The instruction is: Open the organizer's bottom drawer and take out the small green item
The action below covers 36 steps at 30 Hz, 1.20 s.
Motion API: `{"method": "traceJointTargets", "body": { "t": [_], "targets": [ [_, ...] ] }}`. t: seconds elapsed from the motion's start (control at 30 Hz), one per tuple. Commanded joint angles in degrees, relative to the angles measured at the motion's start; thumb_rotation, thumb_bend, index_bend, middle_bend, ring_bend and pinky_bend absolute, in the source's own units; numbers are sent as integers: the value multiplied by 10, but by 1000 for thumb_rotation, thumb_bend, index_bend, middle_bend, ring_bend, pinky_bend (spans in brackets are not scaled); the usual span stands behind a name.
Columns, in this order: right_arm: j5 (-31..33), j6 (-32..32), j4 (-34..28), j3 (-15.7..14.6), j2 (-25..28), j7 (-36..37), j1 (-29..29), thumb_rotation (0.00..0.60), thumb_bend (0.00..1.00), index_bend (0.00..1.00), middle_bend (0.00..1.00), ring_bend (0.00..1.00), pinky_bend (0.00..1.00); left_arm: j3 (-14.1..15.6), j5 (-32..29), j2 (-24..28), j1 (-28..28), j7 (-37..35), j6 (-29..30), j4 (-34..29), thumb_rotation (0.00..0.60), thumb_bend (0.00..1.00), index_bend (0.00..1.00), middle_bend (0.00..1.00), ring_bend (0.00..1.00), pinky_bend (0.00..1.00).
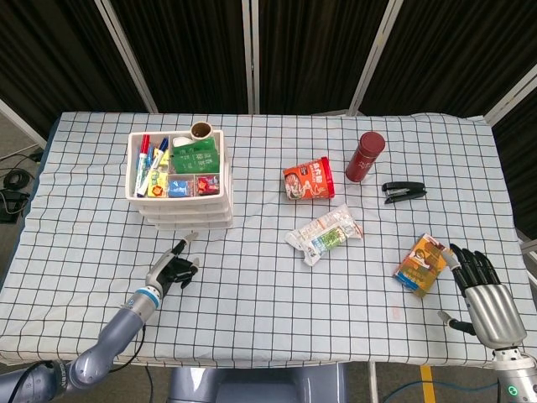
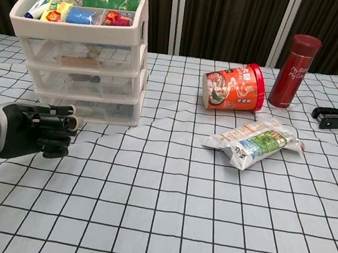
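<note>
Three drawers closed on organizer [image 2: 87, 58]; green item presumably inside bottom drawer [image 2: 90, 108], unseen. Left hand [image 2: 36, 132] clenched, one finger pointing, nearing its front: hook handle, pull straight. Right hand [image 1: 487, 294] resting released.

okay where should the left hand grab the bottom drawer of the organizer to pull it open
Probably at the front face of the bottom drawer, low on the organizer, coming straight from the front. The drawer slides toward the robot, and the left hand is in front of it.
</note>
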Motion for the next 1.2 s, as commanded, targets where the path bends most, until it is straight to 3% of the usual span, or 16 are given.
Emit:
{"method": "traceJointTargets", "body": {
  "t": [0.03,1.2],
  "targets": [
    [0,2,-1,0,0,0,-1,600,0,0,0,0,0,-4,-14,-1,-7,-5,-10,6,600,655,32,1000,976,845],
    [-1,7,-3,1,4,8,-3,600,0,0,0,0,0,-22,-95,-26,-47,-7,-36,71,600,655,16,1000,976,845]
  ]
}}
